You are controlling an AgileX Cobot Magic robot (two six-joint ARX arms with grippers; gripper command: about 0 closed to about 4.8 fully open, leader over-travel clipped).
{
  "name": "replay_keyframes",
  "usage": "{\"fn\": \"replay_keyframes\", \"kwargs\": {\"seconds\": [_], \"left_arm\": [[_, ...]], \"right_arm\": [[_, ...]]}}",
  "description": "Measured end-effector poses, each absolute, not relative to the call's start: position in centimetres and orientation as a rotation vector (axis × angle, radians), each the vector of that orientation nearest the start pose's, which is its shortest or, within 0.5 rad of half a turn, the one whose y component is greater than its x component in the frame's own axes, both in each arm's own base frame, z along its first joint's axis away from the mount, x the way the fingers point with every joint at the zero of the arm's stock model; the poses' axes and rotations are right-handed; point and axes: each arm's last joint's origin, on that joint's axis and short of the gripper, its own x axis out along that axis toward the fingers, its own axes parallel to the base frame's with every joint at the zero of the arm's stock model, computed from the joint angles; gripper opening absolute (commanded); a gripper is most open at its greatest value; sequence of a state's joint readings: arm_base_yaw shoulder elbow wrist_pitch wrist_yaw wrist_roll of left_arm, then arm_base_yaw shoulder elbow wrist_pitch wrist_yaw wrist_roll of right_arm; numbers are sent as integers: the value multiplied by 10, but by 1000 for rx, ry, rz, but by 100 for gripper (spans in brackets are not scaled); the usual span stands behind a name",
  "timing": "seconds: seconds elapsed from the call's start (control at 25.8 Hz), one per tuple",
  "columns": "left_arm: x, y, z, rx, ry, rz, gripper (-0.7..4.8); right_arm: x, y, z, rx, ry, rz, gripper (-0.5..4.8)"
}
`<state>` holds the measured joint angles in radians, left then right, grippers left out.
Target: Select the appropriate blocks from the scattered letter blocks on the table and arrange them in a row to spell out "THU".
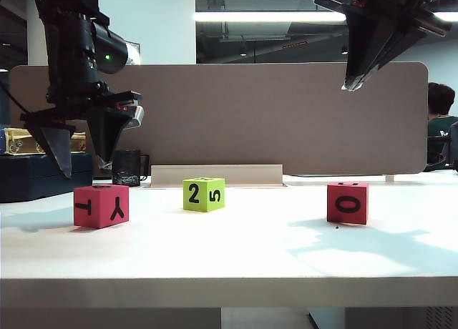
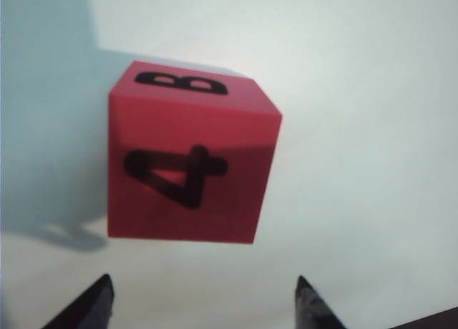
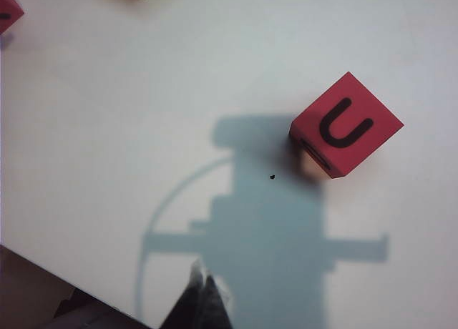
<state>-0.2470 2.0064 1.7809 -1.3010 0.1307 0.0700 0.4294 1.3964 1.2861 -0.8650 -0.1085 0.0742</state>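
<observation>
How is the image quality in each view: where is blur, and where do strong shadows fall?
Exterior view: sharp; the ceiling light strip glares, soft shadows lie on the table. Left wrist view: the red block is slightly blurred, with a bluish shadow beside it. Right wrist view: crisp; the arm's dark shadow falls on the table next to the U block.

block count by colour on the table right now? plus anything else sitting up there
Pinkish-red blocks: 2, the left block under the open left gripper and the right block
Lime-green block: 1
Black mug: 1, at the back of the table
Total: 4 things, 3 of them blocks
Right gripper: shut, raised above the right block, holding nothing
</observation>
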Motion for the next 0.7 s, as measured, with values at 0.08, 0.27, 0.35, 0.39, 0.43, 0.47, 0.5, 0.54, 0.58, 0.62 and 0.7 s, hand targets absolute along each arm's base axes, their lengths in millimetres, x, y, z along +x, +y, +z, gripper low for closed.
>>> {"fn": "replay_keyframes", "kwargs": {"seconds": [0.08, 0.27, 0.35, 0.39, 0.43, 0.47, 0.5, 0.54, 0.58, 0.62, 0.7], "left_arm": [[377, -99, 248, 144, 1523, -354, 314], [379, -100, 246, 142, 1506, -353, 314], [379, -99, 246, 135, 1508, -346, 314], [379, -100, 246, 133, 1508, -344, 314], [379, -100, 246, 133, 1507, -343, 314], [380, -100, 246, 136, 1503, -340, 314], [381, -100, 246, 141, 1492, -336, 314], [384, -100, 247, 147, 1459, -339, 313], [386, -101, 247, 153, 1436, -344, 313], [387, -101, 247, 156, 1427, -347, 312], [388, -101, 247, 156, 1415, -349, 308]], "right_arm": [[252, 119, 316, -91, 990, 457, -5], [251, 118, 316, -92, 999, 457, -5], [251, 119, 316, -91, 998, 458, -5], [251, 119, 316, -90, 999, 461, -5], [251, 119, 316, -90, 998, 461, -5], [251, 119, 316, -89, 999, 461, -5], [251, 119, 316, -89, 999, 461, -5], [251, 119, 316, -85, 1000, 470, -5], [251, 120, 316, -65, 1003, 481, -5], [251, 120, 317, -51, 1002, 487, -5], [252, 121, 317, -26, 993, 500, -5]]}}
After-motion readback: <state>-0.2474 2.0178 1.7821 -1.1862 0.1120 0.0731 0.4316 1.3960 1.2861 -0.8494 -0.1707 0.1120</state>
